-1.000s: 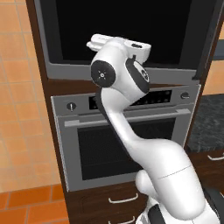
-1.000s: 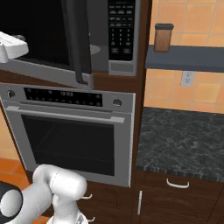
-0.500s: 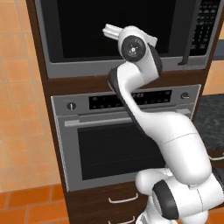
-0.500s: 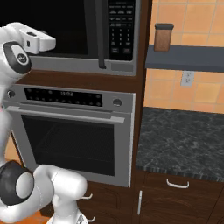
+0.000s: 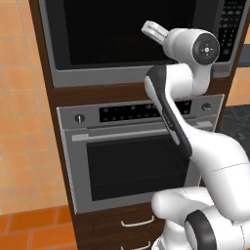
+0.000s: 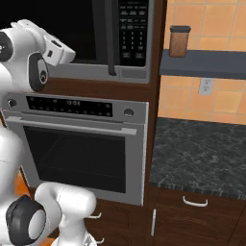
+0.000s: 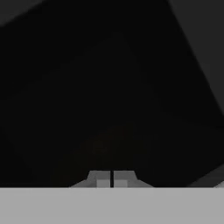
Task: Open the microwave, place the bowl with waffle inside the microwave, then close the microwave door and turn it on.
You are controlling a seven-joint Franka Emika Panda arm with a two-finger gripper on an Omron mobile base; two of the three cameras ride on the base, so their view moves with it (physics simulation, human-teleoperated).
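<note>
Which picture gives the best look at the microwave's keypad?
The right base view: the keypad faces the camera, unblocked. The left base view catches it at an angle, partly behind the arm. The hand view is too dark to tell.

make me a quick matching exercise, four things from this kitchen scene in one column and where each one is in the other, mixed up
Things:
1. microwave
2. oven
3. brown jar
4. wall socket

Places:
A. on the dark shelf at the right
B. under that shelf, on the tiled wall
C. at the top of the brown cabinet, above the oven
D. below the microwave, above the drawers

Pairs: 1-C, 2-D, 3-A, 4-B
</note>
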